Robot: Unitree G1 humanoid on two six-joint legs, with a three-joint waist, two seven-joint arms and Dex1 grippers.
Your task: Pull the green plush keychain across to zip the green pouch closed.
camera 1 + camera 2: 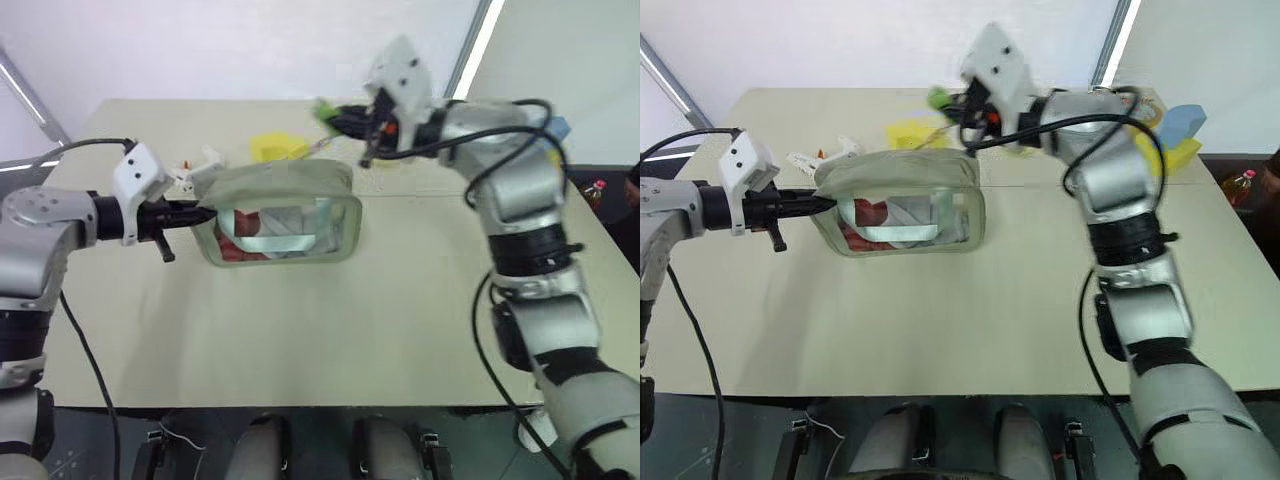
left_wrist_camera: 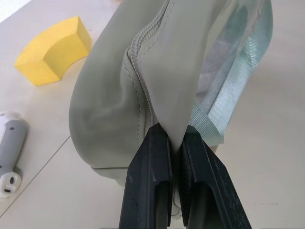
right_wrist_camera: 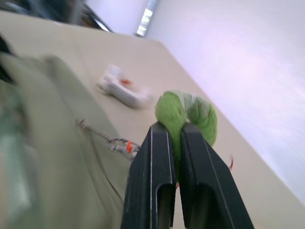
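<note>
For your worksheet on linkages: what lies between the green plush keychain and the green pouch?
A thin metal chain with a clasp links green plush keychain to green pouch, seen in right wrist view.

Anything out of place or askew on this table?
Nothing stands out. The pouch rests on the table, pinched at one end by the left tool, while the right tool grips the keychain.

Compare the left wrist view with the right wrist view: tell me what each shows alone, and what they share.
Left wrist alone: the left end effector shut on the green pouch's end, and a yellow foam block.
Right wrist alone: the right end effector shut on the green plush keychain, with its metal chain leading to the pouch.
Shared: the pouch, the beige table.
</note>
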